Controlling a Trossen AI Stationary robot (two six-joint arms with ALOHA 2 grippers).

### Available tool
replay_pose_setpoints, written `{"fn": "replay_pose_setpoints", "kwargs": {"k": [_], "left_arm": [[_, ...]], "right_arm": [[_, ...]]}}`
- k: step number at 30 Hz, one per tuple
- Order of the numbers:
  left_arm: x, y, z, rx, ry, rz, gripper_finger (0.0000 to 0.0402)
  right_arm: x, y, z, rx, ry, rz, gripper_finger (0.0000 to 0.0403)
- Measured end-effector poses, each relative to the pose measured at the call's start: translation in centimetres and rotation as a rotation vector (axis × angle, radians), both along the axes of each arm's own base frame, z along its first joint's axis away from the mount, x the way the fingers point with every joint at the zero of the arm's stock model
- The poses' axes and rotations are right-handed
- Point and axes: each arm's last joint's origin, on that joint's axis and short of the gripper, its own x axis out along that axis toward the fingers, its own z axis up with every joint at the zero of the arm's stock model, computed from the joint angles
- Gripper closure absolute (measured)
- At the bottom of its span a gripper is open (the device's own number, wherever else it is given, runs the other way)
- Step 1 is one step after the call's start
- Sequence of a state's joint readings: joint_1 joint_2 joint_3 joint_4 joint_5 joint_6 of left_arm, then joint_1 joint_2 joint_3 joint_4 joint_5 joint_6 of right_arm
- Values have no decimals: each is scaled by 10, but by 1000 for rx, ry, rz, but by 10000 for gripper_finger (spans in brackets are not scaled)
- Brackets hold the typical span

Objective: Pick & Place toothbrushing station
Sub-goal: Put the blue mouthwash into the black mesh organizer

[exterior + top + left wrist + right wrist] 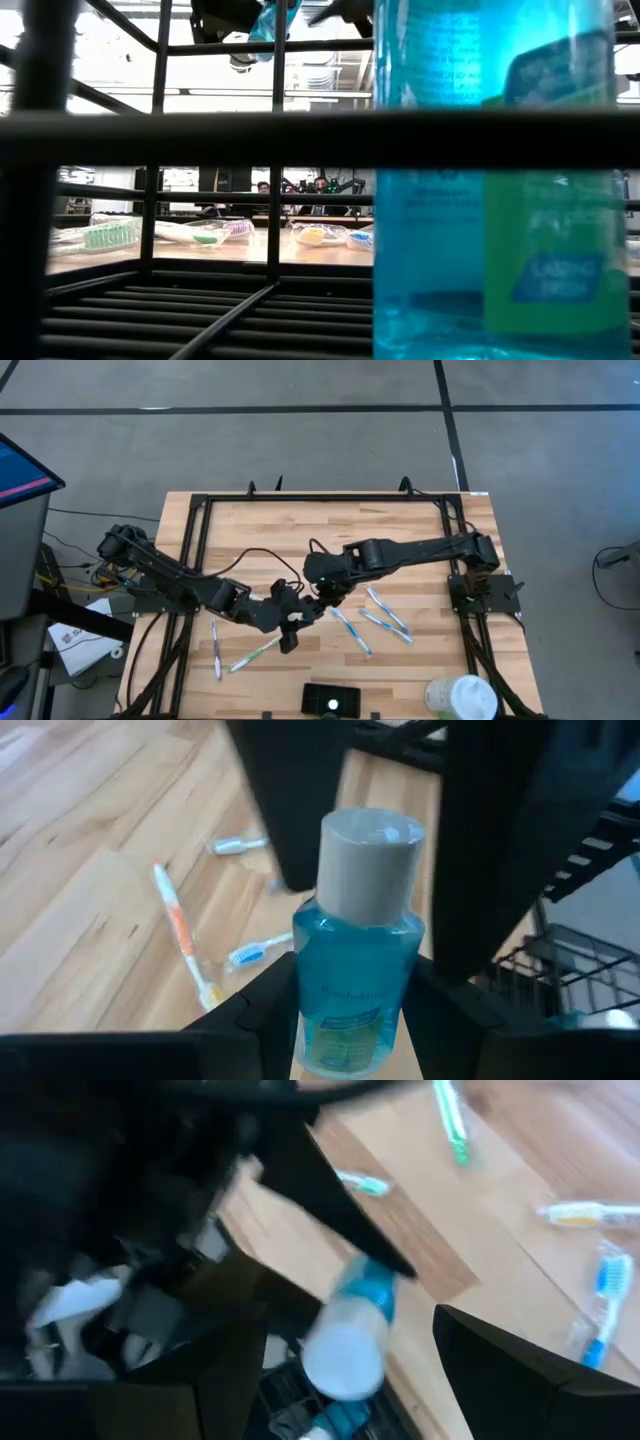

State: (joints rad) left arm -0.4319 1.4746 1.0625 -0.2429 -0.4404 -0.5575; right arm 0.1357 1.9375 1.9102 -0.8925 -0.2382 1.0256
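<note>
Between left gripper (350,1020) fingers: blue bottle (357,985), white cap, gripped upright. Right gripper (340,1370) fingers spread wide around cap, not closed.

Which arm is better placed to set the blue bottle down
Left. The left gripper already holds the blue mouthwash bottle between its fingers, above the table. The right gripper is open, close beside it, holding nothing.

High view looks straight down on my whole table (400,550). Low view sits at tabletop level, facing the room through a black frame (160,140). Both my wrist views sit close on one blue bottle (358,970).
</note>
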Motion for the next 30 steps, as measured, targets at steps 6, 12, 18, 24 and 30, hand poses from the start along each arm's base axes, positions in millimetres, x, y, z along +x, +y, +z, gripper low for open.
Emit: {"fn": "replay_pose_setpoints", "kwargs": {"k": [6,12,18,24,30], "left_arm": [[-1,-2,0,10,-3,2,257],[-1,-2,0,33,-2,-5,257],[1,2,0,44,5,-19,257],[1,2,0,44,6,-25,257],[1,2,0,70,8,-41,256]], "right_arm": [[1,-6,-2,3,13,-16,127],[1,-5,-1,33,17,-1,127],[0,-5,-1,38,22,3,127],[0,-5,-1,43,23,5,148],[1,-5,-1,45,12,6,211]]}}
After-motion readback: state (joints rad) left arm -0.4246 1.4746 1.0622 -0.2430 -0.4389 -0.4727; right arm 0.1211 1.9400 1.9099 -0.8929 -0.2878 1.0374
